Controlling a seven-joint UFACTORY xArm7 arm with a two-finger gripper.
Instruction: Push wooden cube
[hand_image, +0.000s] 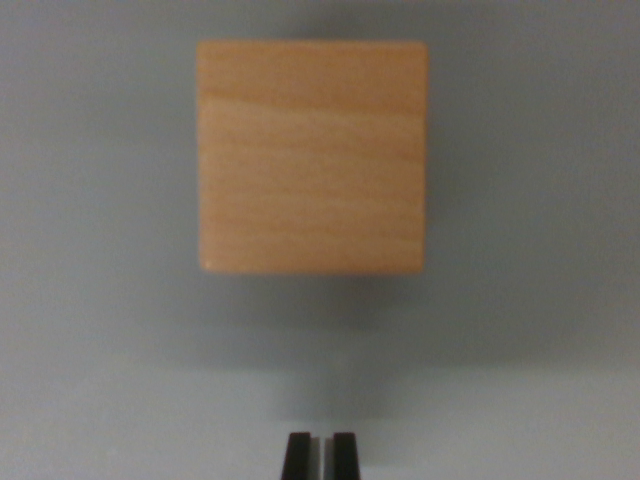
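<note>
A light wooden cube (312, 157) with horizontal grain fills the upper middle of the wrist view, resting on a plain grey surface (90, 300). My gripper (321, 455) shows at the bottom edge as two black fingertips (298, 456) standing almost together with only a thin slit between them, holding nothing. The tips sit below the cube's near face in the picture, apart from it, with a band of shadowed grey surface between them.
Only the flat grey surface surrounds the cube on all sides. A soft shadow lies under the cube's near edge.
</note>
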